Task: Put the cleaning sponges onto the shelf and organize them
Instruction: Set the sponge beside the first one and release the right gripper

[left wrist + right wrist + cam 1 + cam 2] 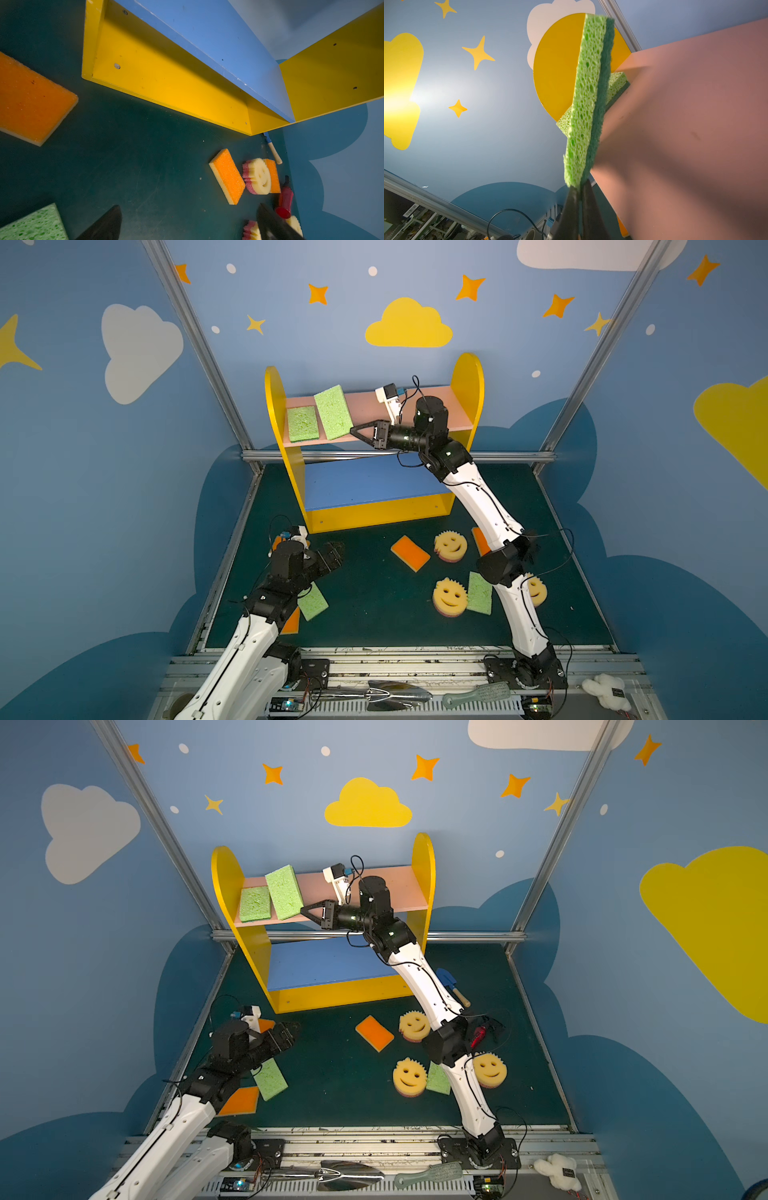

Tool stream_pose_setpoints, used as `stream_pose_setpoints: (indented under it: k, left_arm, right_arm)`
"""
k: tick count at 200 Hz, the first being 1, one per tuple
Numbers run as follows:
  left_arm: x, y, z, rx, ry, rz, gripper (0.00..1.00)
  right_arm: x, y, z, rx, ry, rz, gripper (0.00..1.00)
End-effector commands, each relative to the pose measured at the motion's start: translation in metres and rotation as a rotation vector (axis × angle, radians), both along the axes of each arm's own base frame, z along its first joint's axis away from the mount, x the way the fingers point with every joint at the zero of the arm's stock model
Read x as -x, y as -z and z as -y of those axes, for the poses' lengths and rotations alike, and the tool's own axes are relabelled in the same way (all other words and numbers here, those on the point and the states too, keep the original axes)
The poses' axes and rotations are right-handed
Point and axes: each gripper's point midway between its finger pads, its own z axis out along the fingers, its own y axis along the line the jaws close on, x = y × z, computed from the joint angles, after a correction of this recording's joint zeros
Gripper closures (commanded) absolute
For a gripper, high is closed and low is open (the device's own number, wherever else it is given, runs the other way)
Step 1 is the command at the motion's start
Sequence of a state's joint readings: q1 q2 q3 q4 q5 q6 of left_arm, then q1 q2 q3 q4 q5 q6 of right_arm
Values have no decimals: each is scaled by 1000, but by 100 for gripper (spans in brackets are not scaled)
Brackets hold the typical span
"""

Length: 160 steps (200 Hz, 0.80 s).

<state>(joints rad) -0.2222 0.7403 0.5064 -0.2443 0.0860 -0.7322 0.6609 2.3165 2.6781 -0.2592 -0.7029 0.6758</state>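
Grips tilted green sponge with right gripper, over pink board of shelf, at 3 o'clock of flat green sponge. Holds left gripper jaws wide, empty, above mat, at 7 o'clock of shelf.

No legible text; perhaps tiny print on the dark tag of the plush toy

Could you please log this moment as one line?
right gripper: shut on green sponge, over pink board | left gripper: open, empty
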Motion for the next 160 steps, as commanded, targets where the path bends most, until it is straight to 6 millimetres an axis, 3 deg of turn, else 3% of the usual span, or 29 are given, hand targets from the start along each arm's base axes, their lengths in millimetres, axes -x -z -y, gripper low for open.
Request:
stream_pose_setpoints:
  k: [1,51,67,76,160]
  left_arm:
    - [0,2,0,-20,3,8,1]
    - [2,1,1,-24,7,10,0]
    - [4,1,1,-27,6,10,0]
    - [4,1,1,-30,6,12,1]
    - [5,-2,1,-30,4,17,1]
  right_arm:
    - [-1,-5,-3,-26,-6,20,100]
    - [0,-1,-8,-23,-5,17,79]
    - [-1,-1,-9,-23,-3,20,63]
    - [-1,0,-9,-22,-2,18,58]
    - [-3,3,-9,-10,13,28,54]
